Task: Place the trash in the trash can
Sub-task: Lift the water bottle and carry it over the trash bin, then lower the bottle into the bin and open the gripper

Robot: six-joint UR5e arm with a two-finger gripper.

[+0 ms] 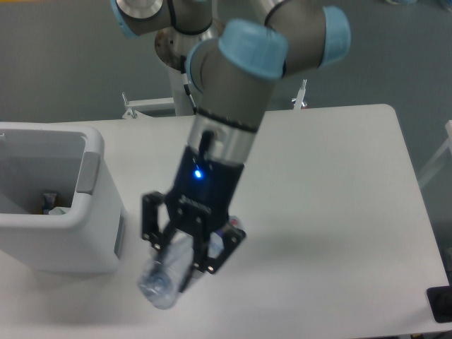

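Observation:
The clear plastic bottle [161, 282] is held slanted well above the table, its clear end pointing lower left. A bit of purple label shows behind the right finger. My gripper [182, 263] comes down from above, with a finger on each side of the bottle's middle, closed against it. The bottle is not touching the table. The white trash can [85, 233] stands at the left, just beside the gripper, with a grey panel [87, 171] on its near rim. The pale wrapper is not visible on the table.
A small coloured item [49, 203] lies inside the trash can. The arm's elbow and base [233, 42] fill the upper middle. A dark object [441, 304] sits at the table's front right corner. The table edge runs close below the bottle in the picture.

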